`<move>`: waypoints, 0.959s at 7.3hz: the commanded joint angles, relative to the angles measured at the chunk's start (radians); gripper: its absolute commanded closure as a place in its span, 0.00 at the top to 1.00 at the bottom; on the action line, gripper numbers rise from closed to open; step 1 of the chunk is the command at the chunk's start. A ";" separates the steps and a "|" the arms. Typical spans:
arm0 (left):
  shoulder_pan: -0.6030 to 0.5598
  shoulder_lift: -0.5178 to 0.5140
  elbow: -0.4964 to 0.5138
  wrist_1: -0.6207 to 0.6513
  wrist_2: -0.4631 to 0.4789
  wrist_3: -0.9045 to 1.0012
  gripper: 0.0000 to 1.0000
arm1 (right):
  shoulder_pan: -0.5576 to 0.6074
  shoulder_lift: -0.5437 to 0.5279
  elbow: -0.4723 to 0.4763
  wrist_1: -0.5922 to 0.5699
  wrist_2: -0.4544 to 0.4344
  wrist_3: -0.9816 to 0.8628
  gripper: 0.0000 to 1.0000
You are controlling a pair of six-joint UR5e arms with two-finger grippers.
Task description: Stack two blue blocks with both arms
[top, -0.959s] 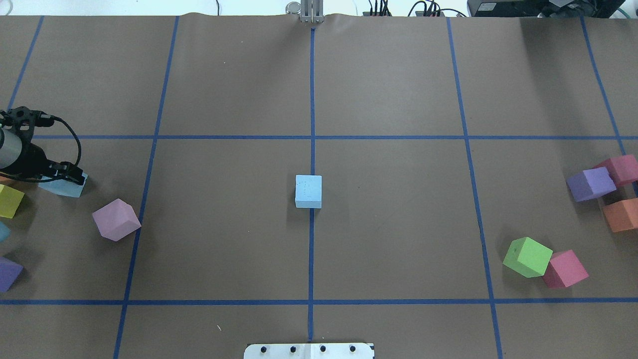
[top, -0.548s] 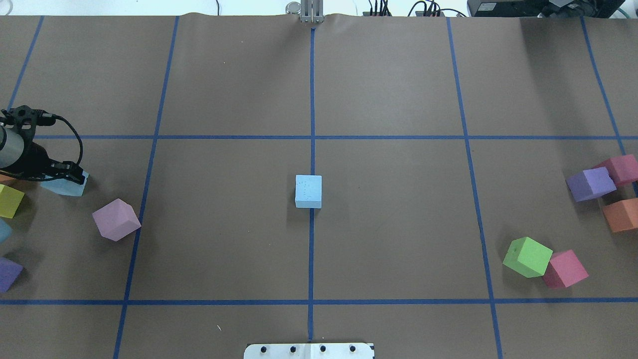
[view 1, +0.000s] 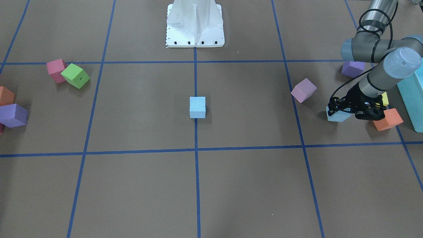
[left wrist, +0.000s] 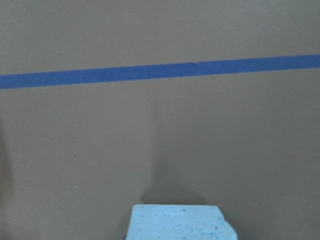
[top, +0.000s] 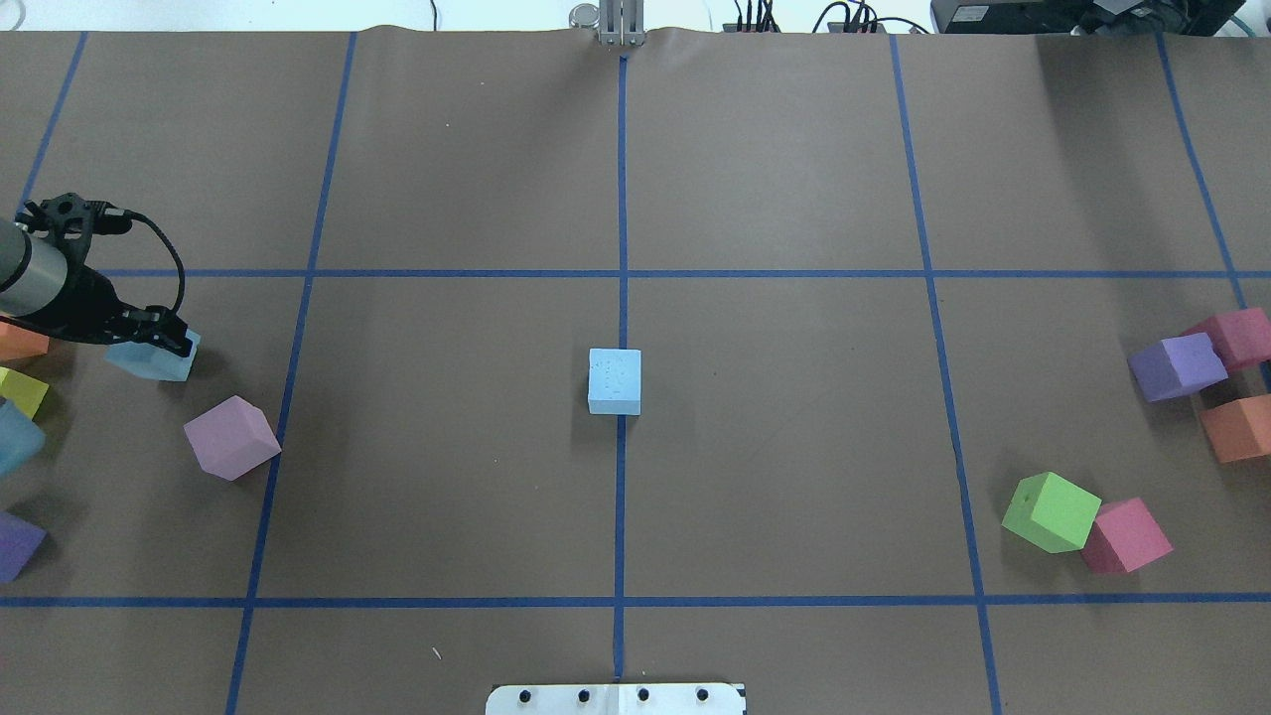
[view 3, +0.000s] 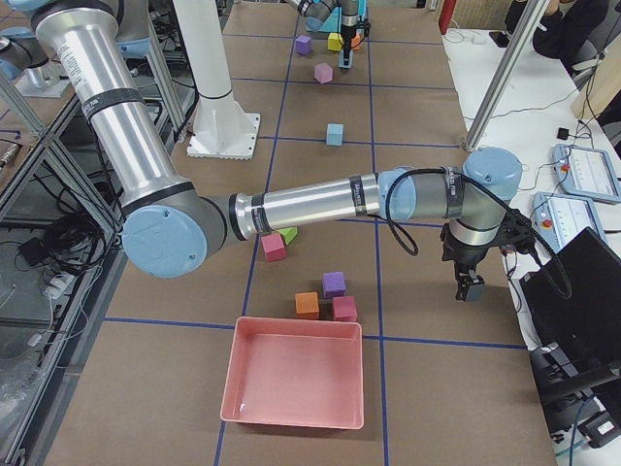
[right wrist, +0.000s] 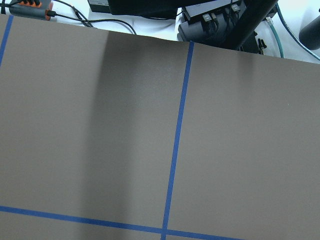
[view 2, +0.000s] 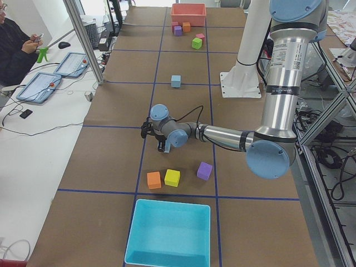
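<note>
One pale blue block (top: 614, 380) sits on the centre tape line, also in the front view (view 1: 197, 107). My left gripper (top: 164, 340) is shut on the second pale blue block (top: 149, 361) at the table's left side, at or just above the paper. The front view shows this gripper (view 1: 342, 110) over the block (view 1: 334, 116). The block's top edge shows at the bottom of the left wrist view (left wrist: 177, 224). My right gripper (view 3: 469, 288) shows only in the exterior right view, near the table's far edge. I cannot tell whether it is open or shut.
A pink-purple cube (top: 231, 437) lies near the held block, with orange (view 1: 387, 119), yellow (top: 20, 392) and purple (view 1: 353, 68) cubes and a turquoise bin (view 1: 413, 96) beyond. Green (top: 1051, 511), pink (top: 1125, 536), purple (top: 1177, 367) and orange (top: 1236, 429) cubes sit at the right. A red bin (view 3: 291, 383) stands past them.
My left gripper has moved a little toward the table's centre with the blue block in it. The central blue block and the other cubes have not moved.
</note>
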 commanded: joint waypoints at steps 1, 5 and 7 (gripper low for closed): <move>-0.017 -0.244 -0.156 0.465 -0.027 -0.004 0.55 | -0.001 -0.008 -0.001 0.001 -0.001 -0.001 1.00; 0.134 -0.567 -0.186 0.695 0.067 -0.340 0.55 | -0.001 -0.023 -0.009 0.003 0.001 -0.001 1.00; 0.250 -0.651 -0.128 0.677 0.146 -0.455 0.55 | -0.004 -0.025 -0.010 0.005 -0.001 0.003 1.00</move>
